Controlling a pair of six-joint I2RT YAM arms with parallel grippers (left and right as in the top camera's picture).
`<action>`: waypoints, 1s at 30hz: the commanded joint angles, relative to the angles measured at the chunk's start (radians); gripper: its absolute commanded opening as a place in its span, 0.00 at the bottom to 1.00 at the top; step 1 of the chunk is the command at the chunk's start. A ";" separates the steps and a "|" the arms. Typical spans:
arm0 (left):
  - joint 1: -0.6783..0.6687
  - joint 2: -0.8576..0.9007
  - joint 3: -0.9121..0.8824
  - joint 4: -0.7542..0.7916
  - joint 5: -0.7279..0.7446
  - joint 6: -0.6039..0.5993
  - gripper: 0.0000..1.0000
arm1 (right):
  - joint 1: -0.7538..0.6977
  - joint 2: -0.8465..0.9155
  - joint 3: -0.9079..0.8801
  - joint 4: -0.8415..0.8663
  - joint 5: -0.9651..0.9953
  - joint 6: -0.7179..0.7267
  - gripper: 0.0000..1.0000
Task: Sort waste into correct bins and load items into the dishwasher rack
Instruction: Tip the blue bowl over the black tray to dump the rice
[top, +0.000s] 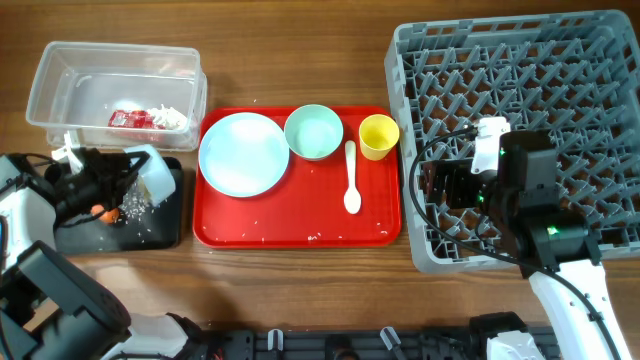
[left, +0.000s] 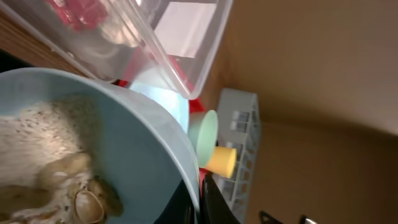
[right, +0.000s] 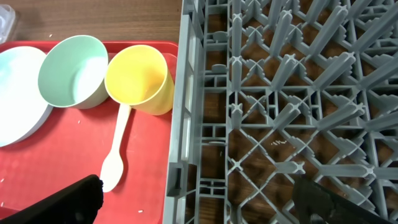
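**Spotter:** What has the left arm got?

**Operator:** I've got the left jaws pinched right down on the rim of the light blue bowl (top: 155, 172). The bowl is tipped over the black tray (top: 168, 228) at the desk's left end. On my wrist view a patch of rice (left: 43, 134) clings inside the bowl, so I'd say the dump isn't finished. Scraps already lie on the black tray, along with a small orange bit that I take for the carrot (top: 100, 211). The red wrapper (top: 128, 118) and the tissue (top: 172, 119) sit in the clear tub (top: 50, 75) just behind.

**Spotter:** And the right?

**Operator:** The right jaws are spread wide with nothing in them, hovering over the middle of the dishwasher rack's left side.

**Spotter:** What does your next pick turn on?

**Operator:** Sides. The plate (top: 243, 153), mint-green bowl (top: 314, 132), yellow cup (top: 378, 136) and white spoon (top: 351, 178) all sit on the red tray (top: 300, 215), directly left of the right jaws and just beside the rack wall. The right arm is nearer to all of them but the plate. The spoon's long axis runs far-to-near, with its handle up by the cup, so I'd close across the handle. The blue bowl is the far piece, with the whole red tray between it and the rack.
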 joint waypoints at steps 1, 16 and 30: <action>0.042 0.014 -0.010 -0.021 0.106 0.024 0.04 | 0.002 0.002 0.018 -0.001 -0.005 0.003 1.00; 0.135 0.014 -0.027 -0.025 0.185 -0.013 0.04 | 0.002 0.002 0.018 -0.012 -0.005 0.004 1.00; 0.141 0.020 -0.027 0.041 0.101 -0.140 0.04 | 0.002 0.004 0.018 -0.008 -0.005 0.003 1.00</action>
